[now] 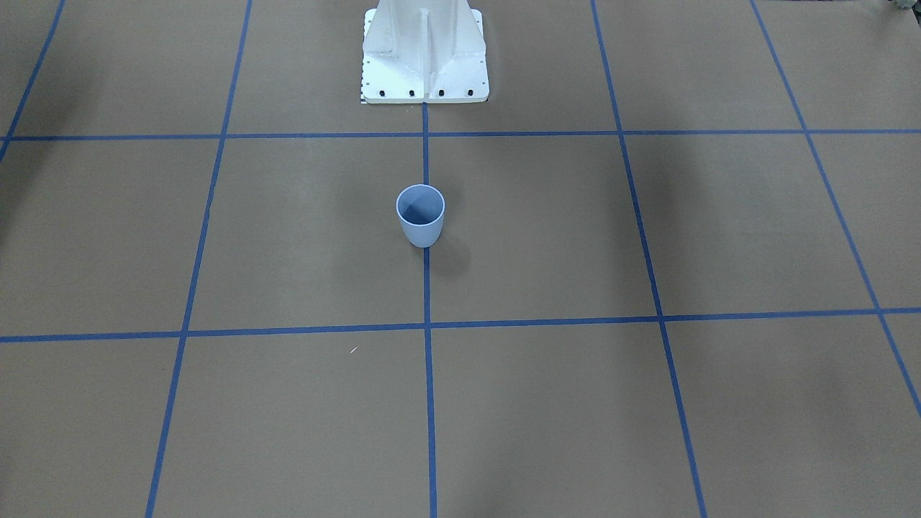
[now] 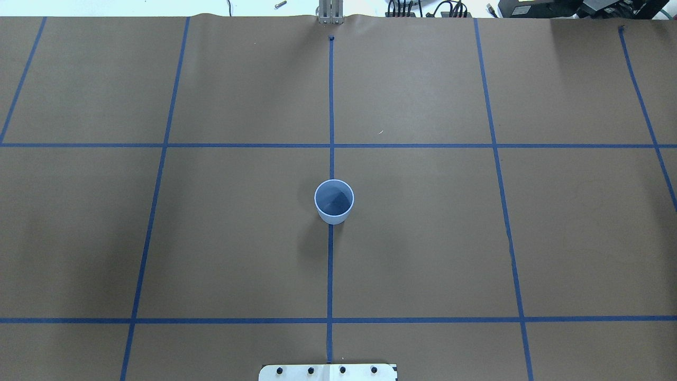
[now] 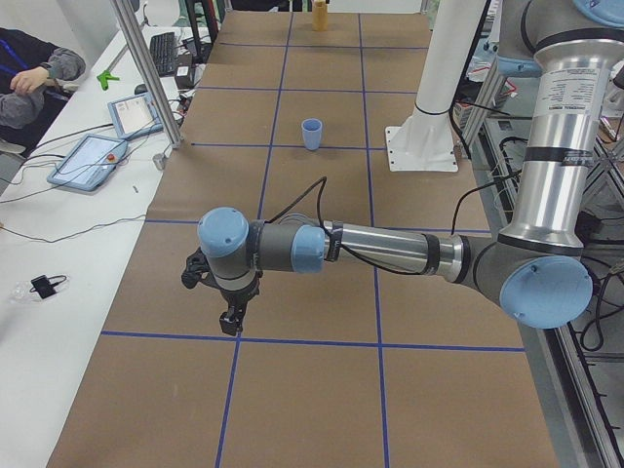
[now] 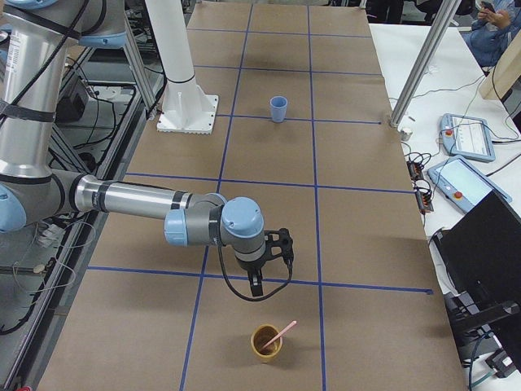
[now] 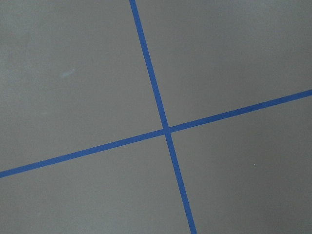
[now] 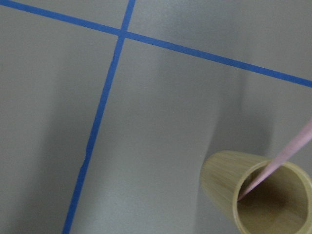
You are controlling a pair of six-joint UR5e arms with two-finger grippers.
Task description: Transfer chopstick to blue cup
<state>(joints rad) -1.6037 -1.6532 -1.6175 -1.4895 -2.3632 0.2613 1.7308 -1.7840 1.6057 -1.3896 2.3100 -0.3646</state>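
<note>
The thin pale pink chopstick [image 4: 282, 332] is seen leaning in a small tan bamboo cup [image 4: 262, 349] (well apart from the upright light-blue plastic cup [image 2: 334, 211] at the centre of the brown papered table [image 2: 423, 238]). The right gripper [image 4: 256, 287] is held near the bamboo cup, the left gripper [image 3: 231, 320] far off; both are spread wide.

Chopstick [image 4: 282, 332] leans in tan cup [image 4: 261, 351]; right hand [image 4: 256, 288] near; blue cup [image 4: 278, 109] well apart.
</note>
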